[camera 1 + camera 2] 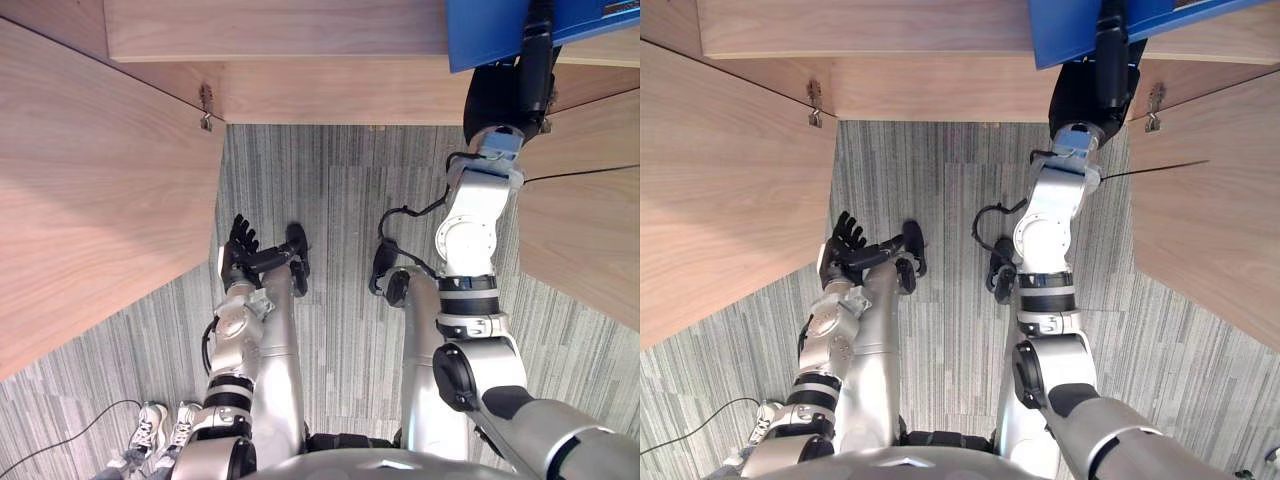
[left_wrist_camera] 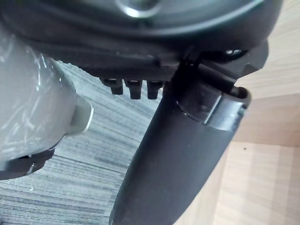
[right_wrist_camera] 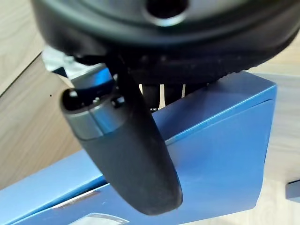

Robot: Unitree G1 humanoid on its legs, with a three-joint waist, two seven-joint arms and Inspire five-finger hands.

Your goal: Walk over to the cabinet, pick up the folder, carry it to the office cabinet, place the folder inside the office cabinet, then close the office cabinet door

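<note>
Right hand point(image 1: 498, 100) pinches the flat blue folder point(image 1: 495, 30), ahead to the right at the open light wooden cabinet point(image 1: 300, 60), long axis crosswise; left hand point(image 1: 245, 255) low, fingers relaxed.

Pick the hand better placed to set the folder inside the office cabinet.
Right: the right hand grips the blue folder at the office cabinet; the left hand hangs open, low.

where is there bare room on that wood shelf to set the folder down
The shelf is bare from the folder across to the left door. It is crowded at the right end, where the right robot hand grips the folder beside the right door.
</note>
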